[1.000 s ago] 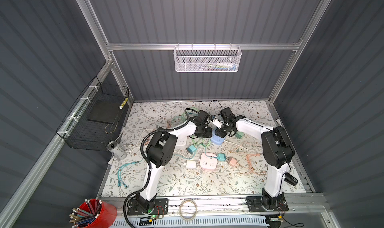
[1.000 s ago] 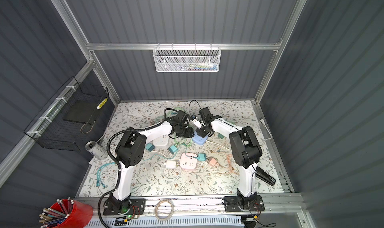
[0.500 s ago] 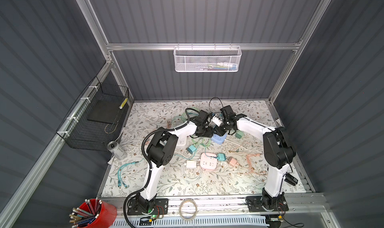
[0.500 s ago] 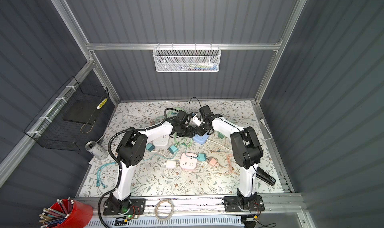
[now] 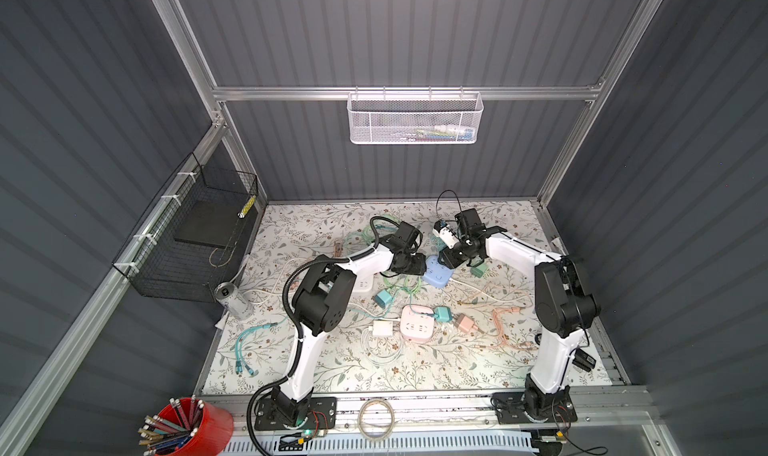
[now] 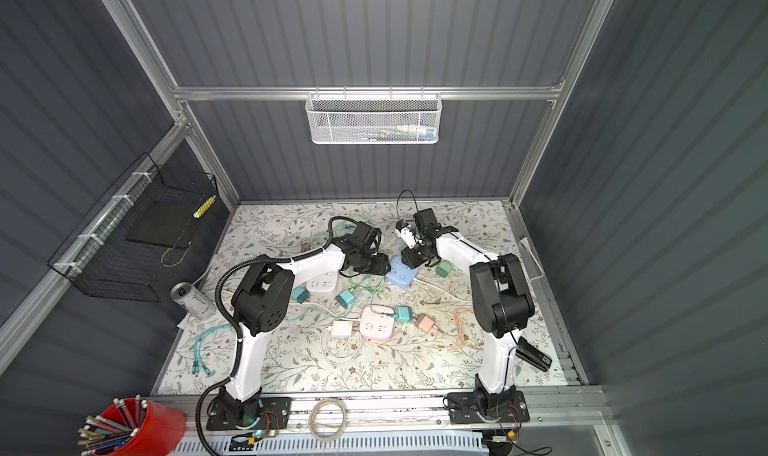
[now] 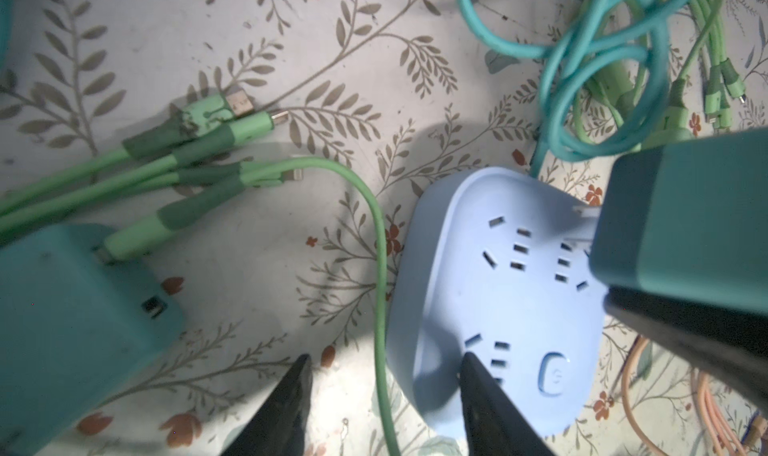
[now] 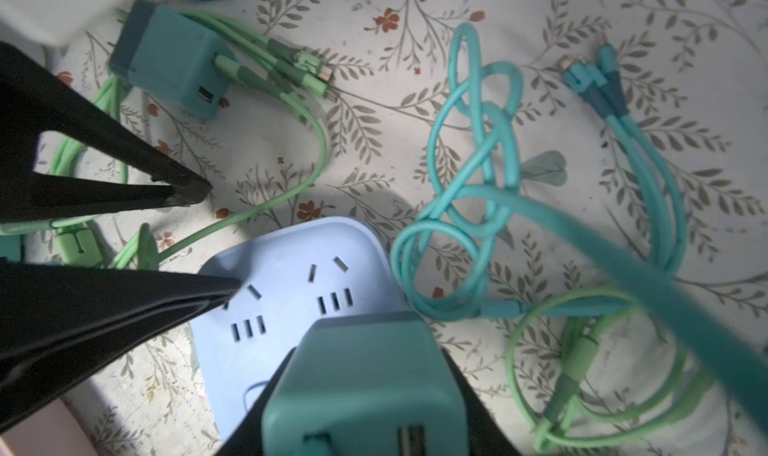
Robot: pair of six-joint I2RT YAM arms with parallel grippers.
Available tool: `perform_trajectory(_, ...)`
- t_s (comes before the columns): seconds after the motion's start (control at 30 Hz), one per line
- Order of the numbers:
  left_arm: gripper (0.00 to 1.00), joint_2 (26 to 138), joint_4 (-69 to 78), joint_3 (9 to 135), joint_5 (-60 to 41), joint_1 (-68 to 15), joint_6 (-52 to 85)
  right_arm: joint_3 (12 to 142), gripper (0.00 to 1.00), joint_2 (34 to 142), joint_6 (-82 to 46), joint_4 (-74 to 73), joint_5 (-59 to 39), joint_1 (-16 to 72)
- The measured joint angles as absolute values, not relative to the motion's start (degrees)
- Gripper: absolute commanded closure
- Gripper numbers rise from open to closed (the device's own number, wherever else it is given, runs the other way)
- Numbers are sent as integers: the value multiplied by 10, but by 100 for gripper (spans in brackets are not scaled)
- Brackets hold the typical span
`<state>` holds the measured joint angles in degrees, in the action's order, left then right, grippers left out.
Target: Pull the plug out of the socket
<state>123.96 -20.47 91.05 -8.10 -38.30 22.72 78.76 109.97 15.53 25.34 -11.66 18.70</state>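
Your R gripper (image 8: 368,375) is clamping the teal charger plug (image 7: 681,217) btwn both fingers, holding it tilted over one corner of the blue socket block (image 7: 498,292). Metal prongs (image 7: 582,213) are showing in the gap, but I can't tell if their tips are clear of the slots. Your L gripper (image 7: 384,356) is standing part open, gripping nothing: one finger (image 7: 482,391) is resting on the block's face, the other is sitting over the floral mat (image 7: 249,38) just beside its edge.
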Motion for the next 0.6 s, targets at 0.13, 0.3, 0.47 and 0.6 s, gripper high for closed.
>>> perform_trajectory(0.13, 42, 1233, -191, 898, -74, -383, 227, 788, 87, 1100, 138, 260, -122, 170)
perform_trajectory(0.3, 40, 1230, -184, 893, -71, -383, 227, 789, 86, 1100, 119, 276, -127, 155)
perform_trajectory(0.47, 35, 1221, -179, 877, -69, -383, 227, 789, 86, 1100, 101, 284, -131, 146)
perform_trajectory(0.6, 33, 1216, -179, 871, -65, -383, 227, 789, 86, 1100, 86, 286, -139, 134)
